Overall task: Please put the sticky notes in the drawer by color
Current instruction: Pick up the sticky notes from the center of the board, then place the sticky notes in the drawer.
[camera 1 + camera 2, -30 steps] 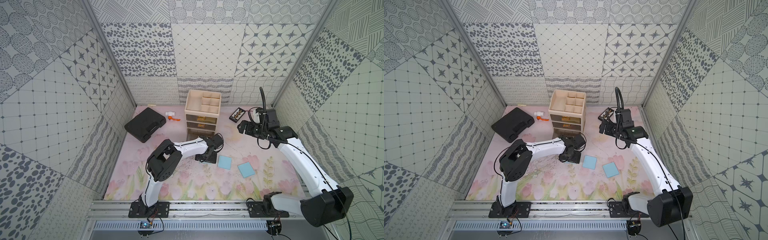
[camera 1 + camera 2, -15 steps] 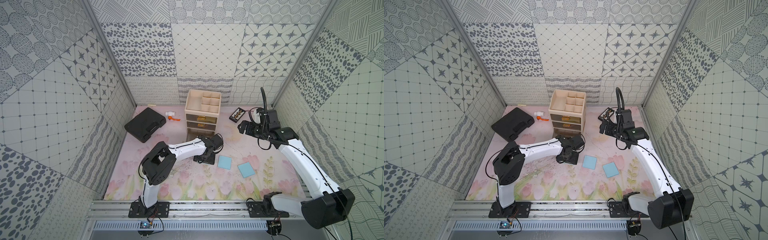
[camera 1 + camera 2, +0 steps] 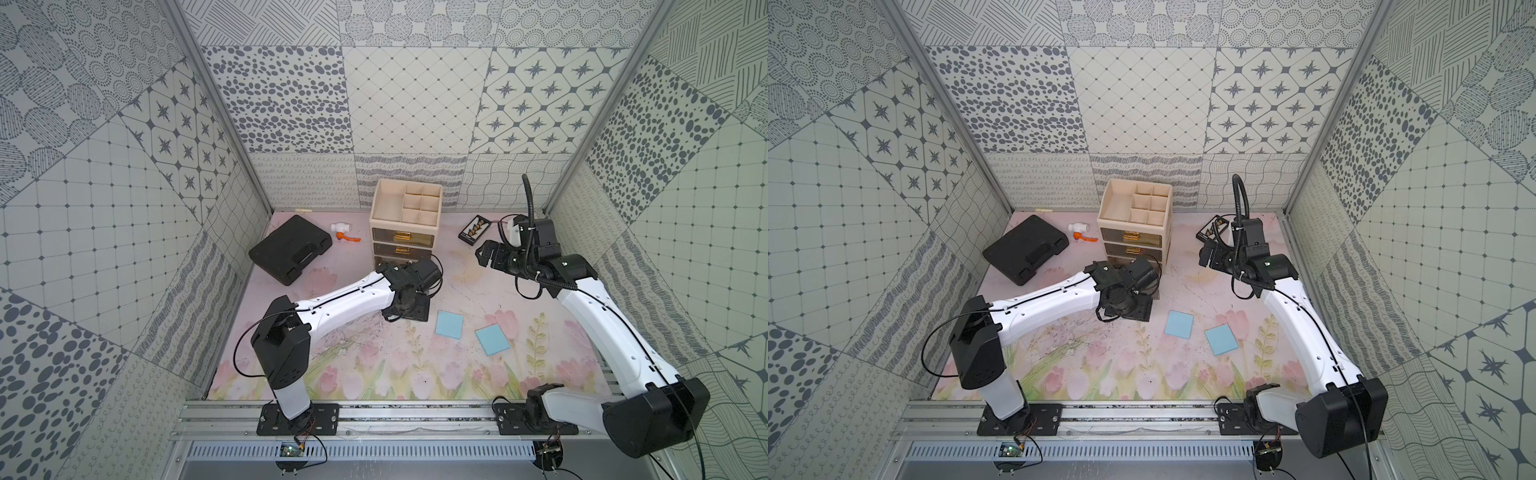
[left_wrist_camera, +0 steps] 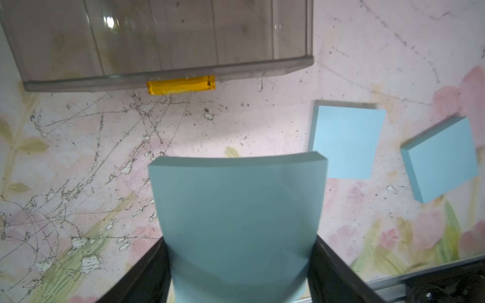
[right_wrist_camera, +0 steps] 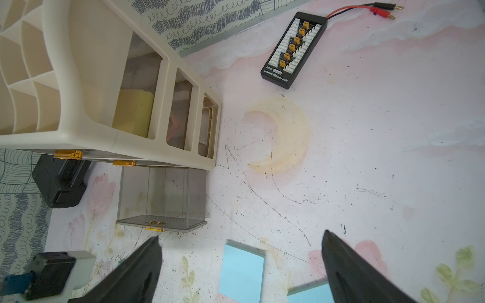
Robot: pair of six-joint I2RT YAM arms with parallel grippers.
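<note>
Left gripper (image 4: 240, 238) is clamped on a blue sticky-note pad (image 4: 236, 204), just before the open bottom drawer (image 4: 262, 68). Right gripper (image 5: 241, 234) hangs spread wide, empty; a second pad (image 3: 449, 331) and a third pad (image 3: 493, 340) lie on the mat (image 3: 374, 374).

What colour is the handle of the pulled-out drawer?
Golden yellow; the handle shows best in the left wrist view.

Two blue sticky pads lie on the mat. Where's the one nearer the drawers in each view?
In a top view: nearer pad, middle of the mat.
In a top view: same spot.
Left wrist: just past the held blue pad.
Right wrist: between the fingers of the right gripper.
Shared landmark: the other blue pad, beside it.
</note>
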